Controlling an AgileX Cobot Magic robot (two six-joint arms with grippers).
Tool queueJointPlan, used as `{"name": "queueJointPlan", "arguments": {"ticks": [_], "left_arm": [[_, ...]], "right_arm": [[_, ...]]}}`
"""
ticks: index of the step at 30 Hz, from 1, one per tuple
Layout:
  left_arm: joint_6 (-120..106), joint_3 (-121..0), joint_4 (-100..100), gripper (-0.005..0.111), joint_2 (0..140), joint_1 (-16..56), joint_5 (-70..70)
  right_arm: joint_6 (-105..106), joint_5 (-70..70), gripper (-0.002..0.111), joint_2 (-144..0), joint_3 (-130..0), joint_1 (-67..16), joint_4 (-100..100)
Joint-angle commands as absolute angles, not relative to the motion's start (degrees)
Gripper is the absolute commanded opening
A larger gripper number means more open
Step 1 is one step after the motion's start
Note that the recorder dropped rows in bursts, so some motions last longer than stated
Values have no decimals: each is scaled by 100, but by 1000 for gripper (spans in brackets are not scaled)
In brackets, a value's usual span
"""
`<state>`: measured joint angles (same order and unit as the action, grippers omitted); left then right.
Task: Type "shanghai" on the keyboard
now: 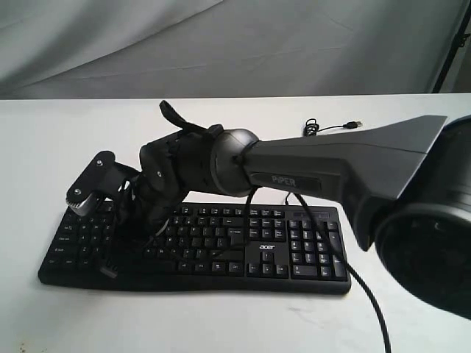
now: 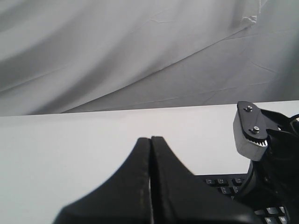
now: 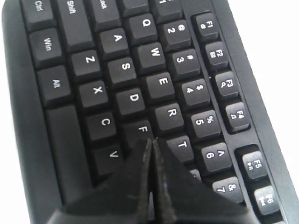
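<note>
A: Whereabouts of the keyboard (image 1: 294, 254)?

B: Flat on the white worktop (image 1: 221, 323), number pad toward the right of the exterior view. Loose USB cable (image 1: 335, 126) lying on the worktop behind.

A: State of the right claw (image 3: 152, 142)?

B: Pinched fully shut, holding nothing, both fingers pressed into one blunt tip. Reaches across from the right to hang over the left-hand letter block. Tip just past the F key (image 3: 142, 129), roughly at the G position. Hidden underneath, so no telling for certain.

A: And the left claw (image 2: 150, 140)?

B: Closed flat as well, empty. Raised off to one side, aimed out over bare worktop, apart from the keys.

A: Step in hand, then?

B: Most likely a single press partway through the word. Impossible to judge from here which letter, or whether touching the cap or just above.

A: Advice for doing it well?

B: Come straight down, never at a slant. Centre the tip on one cap before committing. With so blunt a point and caps packed edge to edge, easy to clip F, the T key (image 3: 183, 144) or the V key (image 3: 113, 153) alongside. Press lightly, only to the bottom of the travel, then lift clear before moving sideways. Keep the fingers together; otherwise risks striking two caps at once. For the remaining letters, travel above the caps rather than dragging across.
</note>
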<state>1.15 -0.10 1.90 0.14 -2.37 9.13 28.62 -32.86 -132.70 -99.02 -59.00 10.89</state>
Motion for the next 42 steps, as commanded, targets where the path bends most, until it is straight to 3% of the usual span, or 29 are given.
{"name": "queueJointPlan", "arguments": {"ticks": [1, 17, 25, 42], "left_arm": [[131, 0, 179, 0, 0, -200, 882], [131, 0, 179, 0, 0, -200, 882], [131, 0, 179, 0, 0, -200, 882], [131, 0, 179, 0, 0, -200, 882]], "right_arm": [[2842, -3246, 0, -13356, -9913, -5865, 1066], [2482, -3436, 0, -12979, -9880, -5851, 523], [2482, -2738, 0, -12679, -9101, -5779, 590], [2695, -2614, 0, -12777, -9102, -5770, 931]]}}
